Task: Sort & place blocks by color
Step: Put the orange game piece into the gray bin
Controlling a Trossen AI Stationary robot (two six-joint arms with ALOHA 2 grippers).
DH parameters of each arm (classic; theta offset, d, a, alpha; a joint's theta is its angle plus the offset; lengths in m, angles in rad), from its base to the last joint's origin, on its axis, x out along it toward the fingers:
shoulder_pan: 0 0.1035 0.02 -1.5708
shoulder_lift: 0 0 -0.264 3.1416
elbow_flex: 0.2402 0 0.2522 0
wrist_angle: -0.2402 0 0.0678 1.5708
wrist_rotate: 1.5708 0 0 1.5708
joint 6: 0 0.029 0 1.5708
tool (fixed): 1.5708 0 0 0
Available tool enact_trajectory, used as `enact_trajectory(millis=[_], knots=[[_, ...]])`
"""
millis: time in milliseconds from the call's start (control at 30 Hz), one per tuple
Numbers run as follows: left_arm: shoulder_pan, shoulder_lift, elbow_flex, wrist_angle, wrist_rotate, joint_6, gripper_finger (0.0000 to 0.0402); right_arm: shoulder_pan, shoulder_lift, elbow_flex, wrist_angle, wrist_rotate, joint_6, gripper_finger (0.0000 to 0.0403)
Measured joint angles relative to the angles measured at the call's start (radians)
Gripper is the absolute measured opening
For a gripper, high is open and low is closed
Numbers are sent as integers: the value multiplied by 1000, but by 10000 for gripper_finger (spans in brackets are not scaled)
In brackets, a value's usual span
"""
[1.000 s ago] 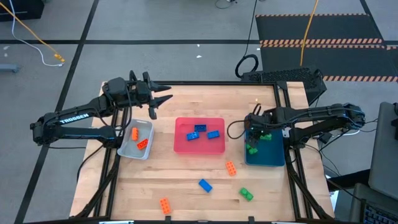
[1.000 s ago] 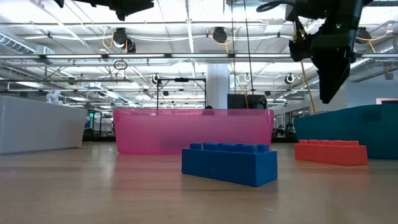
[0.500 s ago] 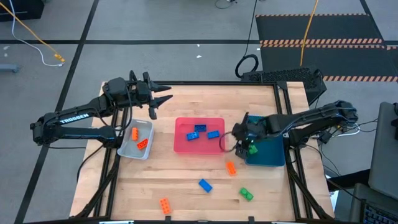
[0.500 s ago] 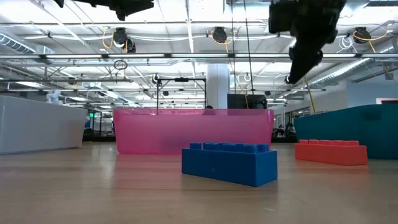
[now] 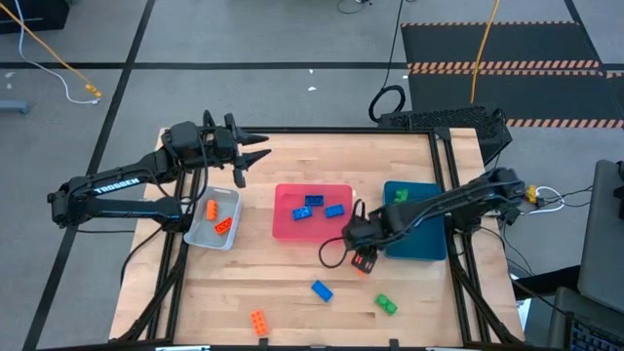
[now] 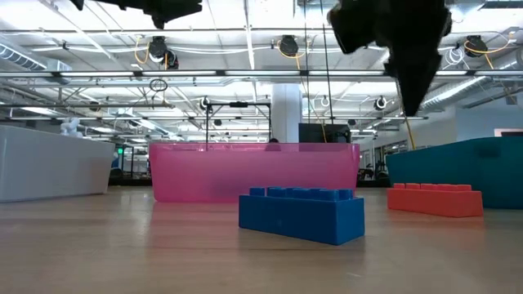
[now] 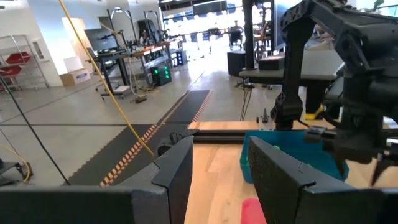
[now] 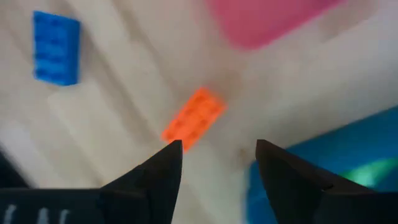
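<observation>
1. Wooden table [image 5: 283, 273] planks carry three trays in a row: a grey tray [image 5: 200, 232] toward the left arm, a pink tray [image 5: 312, 232] in the middle, a teal tray [image 5: 421, 251] toward the right arm. Behind the table, the low view shows an open workshop hall with ceiling lamps.

2. Sorted so far, as it looks: two orange bricks [image 5: 216, 216] lie in the grey tray, three blue bricks [image 5: 314, 208] in the pink tray, and something green [image 5: 400, 196] shows in the teal tray.

3. Loose on the wood are a blue brick [image 5: 322, 290], a green brick [image 5: 386, 304], an orange brick [image 5: 258, 322] near the front edge, and a second orange brick [image 8: 194, 118] just off the teal tray's corner.

4. That second orange brick is the likely target. The right gripper [image 5: 359, 252] hangs directly above it with fingers spread and empty; the wrist view shows the brick between and beyond the fingertips, not yet touched.

5. Handling, as a judgement: a brick like this should be light, rigid and smooth-sided, so it will not deform but could skid or twist if pinched off-centre. Closing on the two long flat sides near mid-length looks safest; the studded top offers poor purchase.

6. The left gripper [image 5: 246, 151] waits near the table's far left corner, above the wood beyond the grey tray, fingers apart and holding nothing.
</observation>
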Motion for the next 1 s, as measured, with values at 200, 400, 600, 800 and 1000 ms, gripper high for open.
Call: enact_trajectory(millis=[200, 400, 600, 800, 1000], knots=[[0, 0, 0, -16, 0, 14, 156, 3, 71, 0, 0, -80, 105, 235], [0, 0, 0, -14, 0, 38, 156, -13, 103, 0, 27, -59, 227, 260], [0, 0, 0, -40, 0, 54, 156, -11, 144, 0, 84, -49, 320, 263], [0, 0, 0, -73, 0, 62, 156, -3, 185, 0, 145, -52, 383, 263], [0, 0, 0, -112, 0, 62, 156, 10, 210, -1, 147, -49, 449, 263]])
